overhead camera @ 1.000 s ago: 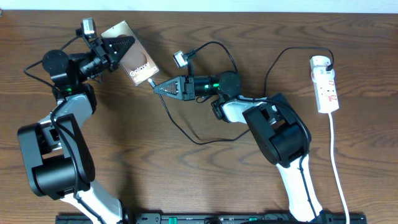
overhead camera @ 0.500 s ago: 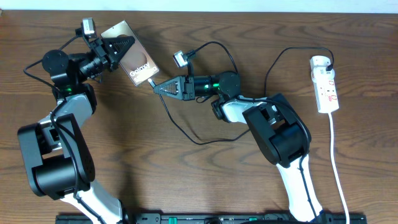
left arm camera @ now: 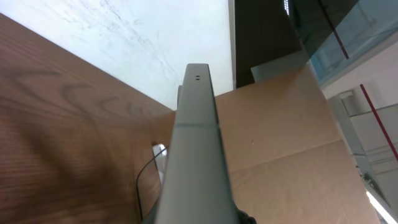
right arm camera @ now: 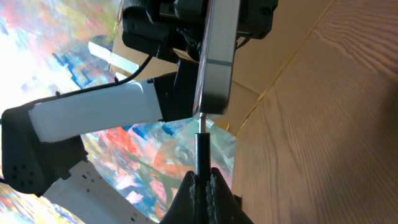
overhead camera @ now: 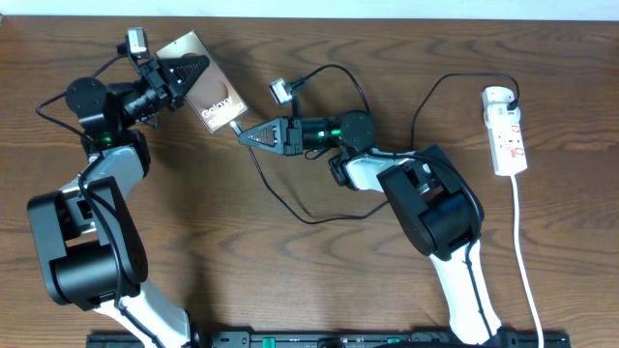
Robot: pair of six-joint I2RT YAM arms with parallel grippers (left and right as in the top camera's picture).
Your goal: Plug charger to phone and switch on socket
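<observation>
Risk: charger (right arm camera: 200,140) tip sits at phone (overhead camera: 218,97) port; left gripper (overhead camera: 196,71) clamps phone, right gripper (overhead camera: 243,136) pinches charger. Slight misalignment could bend tip or lever phone loose.

**Around the work place**

A brown wooden table (overhead camera: 290,280) with dark grain fills the overhead view, and a pale strip (overhead camera: 309,8) runs along its far edge. In the left wrist view, plain cardboard (left arm camera: 280,143) stands beyond the table, beside a white surface (left arm camera: 143,37) with faint marks. The right wrist view shows a surface with colourful blotches (right arm camera: 43,50) in blue, red and white.
</observation>
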